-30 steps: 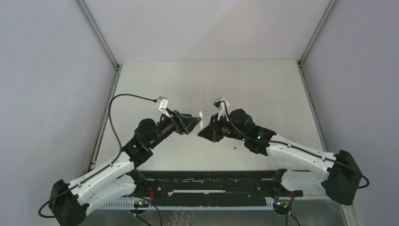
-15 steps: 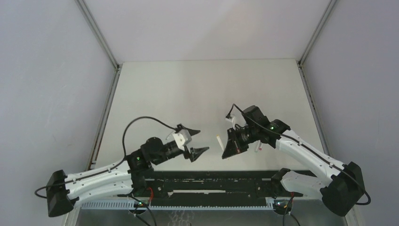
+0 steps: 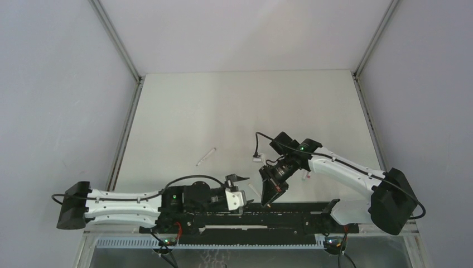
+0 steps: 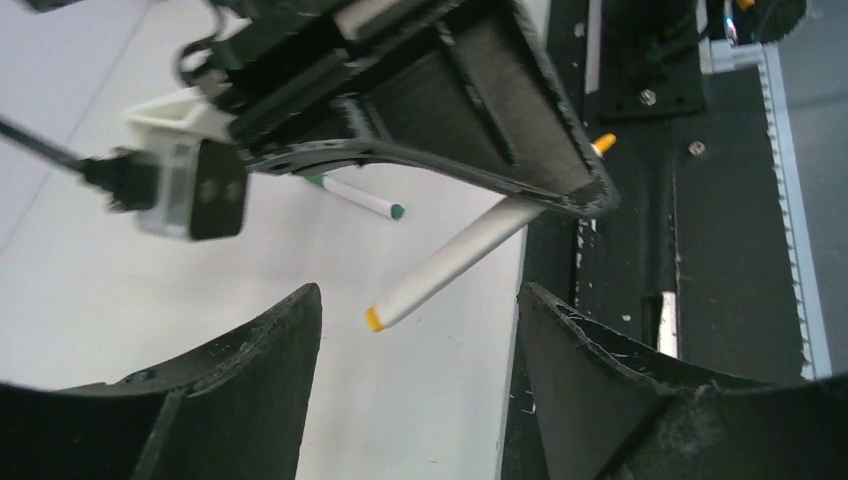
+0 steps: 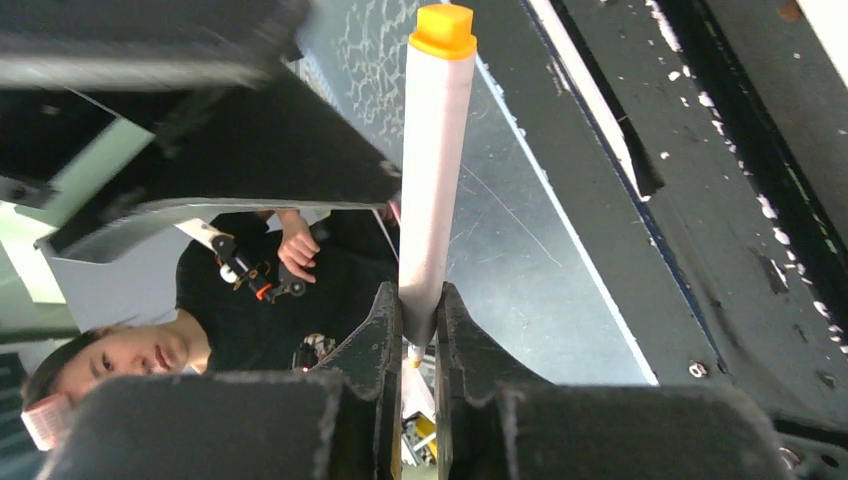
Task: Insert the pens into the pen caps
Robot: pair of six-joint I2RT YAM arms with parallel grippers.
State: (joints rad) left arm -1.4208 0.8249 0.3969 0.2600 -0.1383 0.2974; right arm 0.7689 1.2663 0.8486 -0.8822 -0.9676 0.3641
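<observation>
The right pincer is clamped tight on a thin white plastic pen barrel. Its two black fingers press the barrel from both sides near one end. Most of the pen sticks out past the fingertips and ends in a small square orange tip. In the left wrist view a second orange bit shows on the other side of this pincer's finger, in line with the barrel. Whether it is a cap or the pen's own end I cannot tell.

The left pincer stands wide, with nothing between its curved black jaws. It lies low, just beside the right pincer, and faces it. The held pen's orange tip points toward the gap of the left pincer, just ahead of its fingertips, and touches neither of them.

Both pincers are at the near edge of the pale grey table, close to the black metal base rail.

Behind the right pincer, flat on the table and apart from it, lies a second white pen with a dark green tip. A third white pen lies on the table beyond the left pincer, off to its left and well apart from it.
</observation>
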